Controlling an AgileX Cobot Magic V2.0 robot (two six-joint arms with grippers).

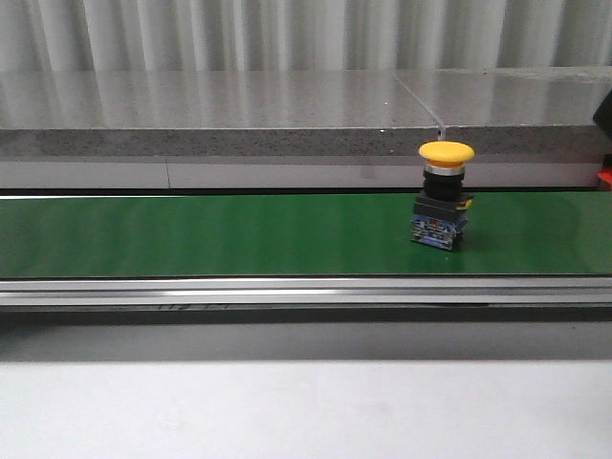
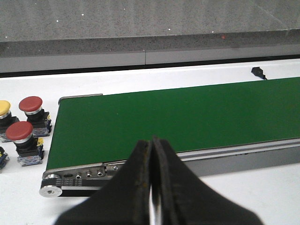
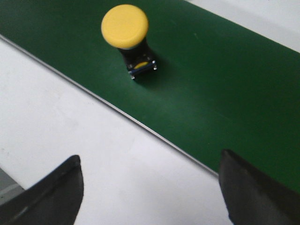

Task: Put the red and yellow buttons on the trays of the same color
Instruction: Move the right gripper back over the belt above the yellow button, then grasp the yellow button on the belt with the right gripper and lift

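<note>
I have the yellow button [image 1: 445, 195] standing upright on the green conveyor belt [image 1: 210, 234], toward my right side, and my right pincer [image 3: 150, 187] hangs wide open and empty over the white surface [image 3: 84, 140] just short of the belt's edge. To take it well I'd bring that pincer forward and down so the fingers straddle the black body under the cap, squeezing there and not on the dome, which I judge would slip or tip. My left pincer [image 2: 151, 187] is closed on nothing, near the belt's end where two red buttons [image 2: 19, 133] wait.
</note>
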